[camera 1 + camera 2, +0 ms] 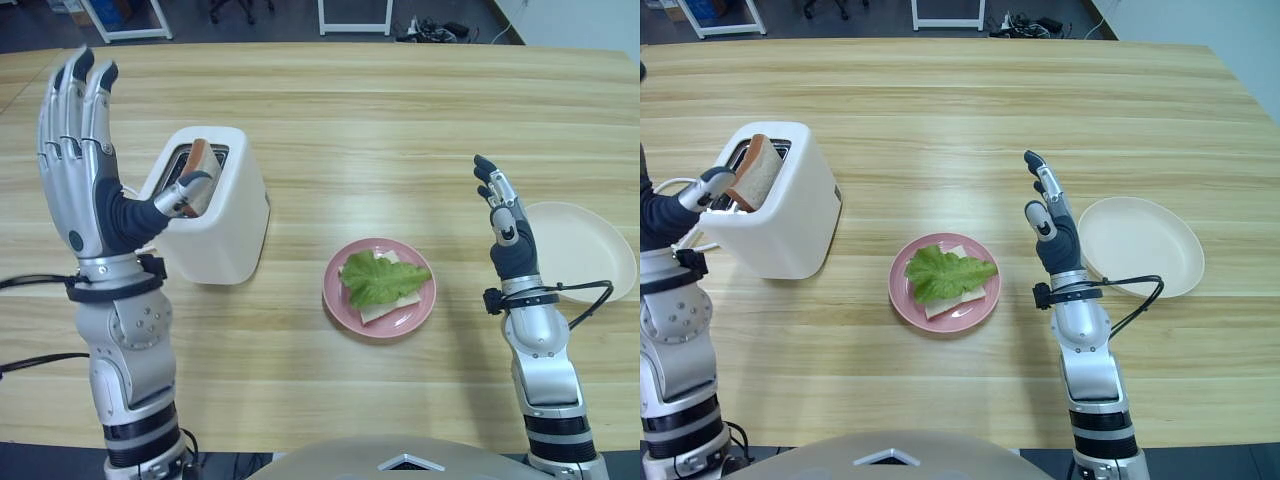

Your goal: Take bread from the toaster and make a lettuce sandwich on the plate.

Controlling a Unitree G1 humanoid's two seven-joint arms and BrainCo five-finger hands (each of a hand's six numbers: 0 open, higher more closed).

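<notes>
At left, the left hand point(78, 170), fingers straight, holds its thumb above the brown bread slice point(758, 175) in the white box-shaped toaster point(220, 235); at right, the right hand point(507, 225) stands spread, empty.

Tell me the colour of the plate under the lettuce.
Pink. The plate shows best in the right eye view.

The single bench point(940, 100) carries one toaster point(780, 225), one lettuce leaf point(945, 272), two bread slices, a toaster slice point(758, 172) and a plated slice point(960, 298), and two plates, a pink plate point(899, 292) and a cream plate point(1145, 245).
</notes>
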